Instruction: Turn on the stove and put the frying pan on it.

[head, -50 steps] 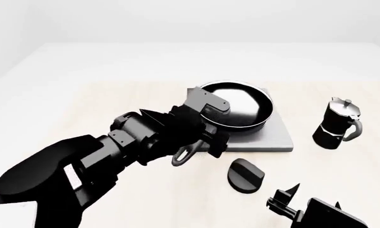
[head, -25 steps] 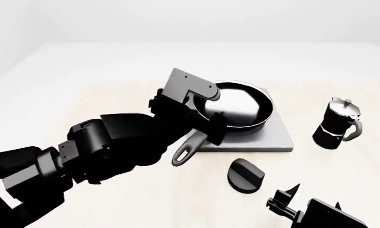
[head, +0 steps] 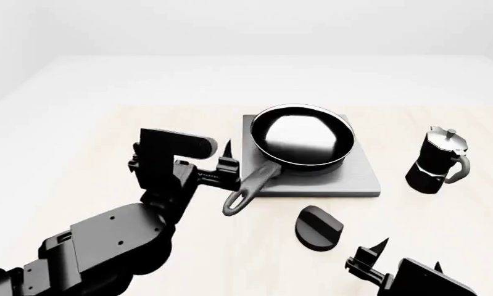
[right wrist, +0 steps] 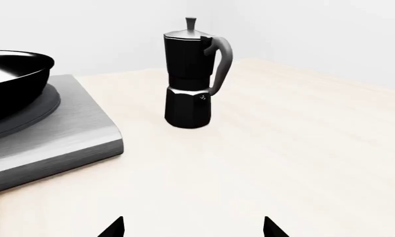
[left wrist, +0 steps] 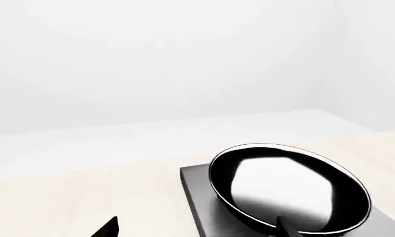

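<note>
While our tabletop carries the stove, the frying pan sits on its burner; our left end effector hangs spread and empty beside the handle, which overhangs the stove edge, so a careless swing could knock it askew

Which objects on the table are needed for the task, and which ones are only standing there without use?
Needed for the task:
- stove
- stove knob
- frying pan, already sitting on the stove

Only standing there:
- moka pot, upright on the table beside the stove
</note>
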You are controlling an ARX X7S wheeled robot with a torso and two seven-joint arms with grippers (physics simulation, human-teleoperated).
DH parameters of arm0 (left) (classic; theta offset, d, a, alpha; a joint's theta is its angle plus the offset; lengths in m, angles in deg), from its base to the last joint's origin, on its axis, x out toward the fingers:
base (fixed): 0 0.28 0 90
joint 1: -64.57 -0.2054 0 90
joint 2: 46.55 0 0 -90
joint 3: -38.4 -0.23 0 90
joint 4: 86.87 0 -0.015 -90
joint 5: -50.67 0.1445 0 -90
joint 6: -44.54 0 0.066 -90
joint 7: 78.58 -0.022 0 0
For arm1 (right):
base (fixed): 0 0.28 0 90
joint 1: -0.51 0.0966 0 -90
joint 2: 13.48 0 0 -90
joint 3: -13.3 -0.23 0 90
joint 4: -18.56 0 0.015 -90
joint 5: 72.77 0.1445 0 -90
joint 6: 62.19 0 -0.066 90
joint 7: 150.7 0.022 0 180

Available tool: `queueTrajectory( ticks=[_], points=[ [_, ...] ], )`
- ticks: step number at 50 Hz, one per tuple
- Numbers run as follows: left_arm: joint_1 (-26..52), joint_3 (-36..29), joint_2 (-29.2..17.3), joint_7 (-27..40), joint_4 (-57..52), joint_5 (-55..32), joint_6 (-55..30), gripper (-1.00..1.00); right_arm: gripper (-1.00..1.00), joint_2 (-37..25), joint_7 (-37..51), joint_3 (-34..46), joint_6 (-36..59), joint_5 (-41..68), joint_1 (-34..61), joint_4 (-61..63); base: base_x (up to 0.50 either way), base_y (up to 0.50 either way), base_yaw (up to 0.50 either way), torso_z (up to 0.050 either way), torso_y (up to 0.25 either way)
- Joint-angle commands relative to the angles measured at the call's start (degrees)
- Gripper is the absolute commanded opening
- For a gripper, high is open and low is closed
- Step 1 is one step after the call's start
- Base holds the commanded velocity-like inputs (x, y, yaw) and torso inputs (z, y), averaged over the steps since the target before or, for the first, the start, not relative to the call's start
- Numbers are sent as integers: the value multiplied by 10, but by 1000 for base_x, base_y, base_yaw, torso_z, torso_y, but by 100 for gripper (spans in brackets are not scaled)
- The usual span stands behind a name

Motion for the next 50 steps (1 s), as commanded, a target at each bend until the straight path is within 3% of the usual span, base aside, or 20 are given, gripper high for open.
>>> queueTrajectory(
  ticks=[1, 6, 8, 17, 28, 33, 35, 50],
  points=[
    [-90, 4, -28, 44, 4, 88, 99, 100, 100, -1, 0, 3, -3, -1, 2, -3, 0, 0, 0, 0, 0],
    [-132, 4, -33, 57, 19, 126, 145, 100, 100, -1, 0, 4, -3, 0, 2, -4, 0, 0, 0, 0, 0],
    [-164, 18, -31, 80, 36, 168, 201, 100, 100, -1, -1, 4, -4, 1, 3, -5, 0, 0, 0, 0, 0],
    [-222, 21, -24, 151, 85, 264, 247, 100, 100, -3, 0, 6, -2, 1, 3, -3, 0, 0, 0, 0, 0],
    [-276, 35, -13, 133, 142, 236, 313, 100, 100, -4, 2, 7, 0, 2, 2, 0, 0, 0, 0, 0, 0],
    [-296, 39, -12, 158, 157, 276, 334, 100, 100, -5, 3, 9, 2, 1, 3, 0, 0, 0, 0, 0, 0],
    [-305, 38, -15, 185, 154, 315, 334, 100, 100, -5, 5, 10, 5, 0, 4, 1, 0, 0, 0, 0, 0],
    [-331, 39, -24, 209, 149, 304, 320, 100, 100, -7, 26, 14, -16, -29, -6, 16, 0, 0, 0, 0, 0]
  ],
)
